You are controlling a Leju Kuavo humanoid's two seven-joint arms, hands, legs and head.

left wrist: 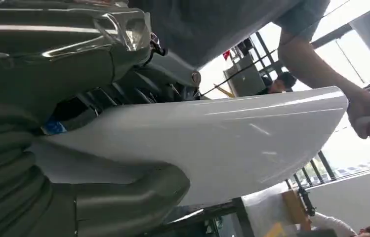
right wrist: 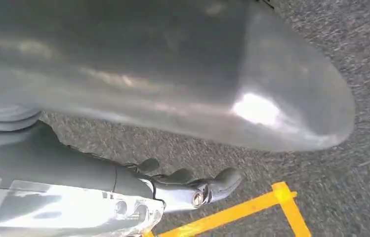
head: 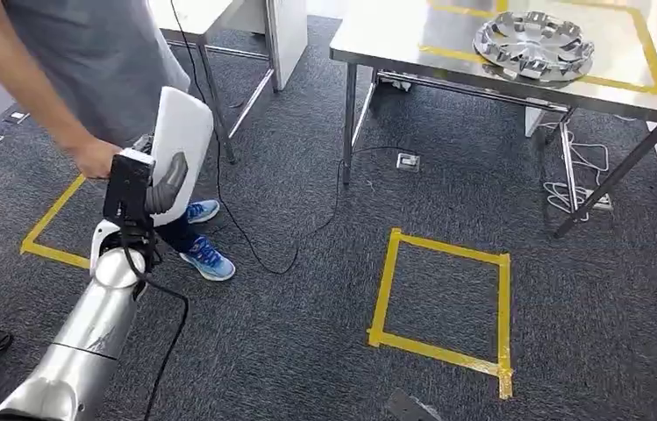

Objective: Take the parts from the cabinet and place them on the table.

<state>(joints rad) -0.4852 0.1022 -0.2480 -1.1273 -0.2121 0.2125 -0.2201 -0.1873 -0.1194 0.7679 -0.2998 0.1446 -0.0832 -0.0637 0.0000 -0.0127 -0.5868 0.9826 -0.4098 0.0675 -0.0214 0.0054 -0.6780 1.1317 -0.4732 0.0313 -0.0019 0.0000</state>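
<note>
Left hand (head: 151, 189) grips white part (head: 182, 140) — long axis upright; person's hand (head: 96, 158) alongside.

The white part (head: 182, 140) hides part of the left hand (head: 165, 182). The person (head: 88, 61) beside it is cut off above the shoulders.

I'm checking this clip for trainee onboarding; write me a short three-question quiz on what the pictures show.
1. True or false: the left hand grips the smooth white curved panel.
2. What lies on the steel table inside the yellow tape outline?
A. silver spoked wheel cover
B. red box
C. nothing
3. Fill in: a person's hand touches the robot's left ____.

Key: 1 true; 2 A; 3 hand.
</note>
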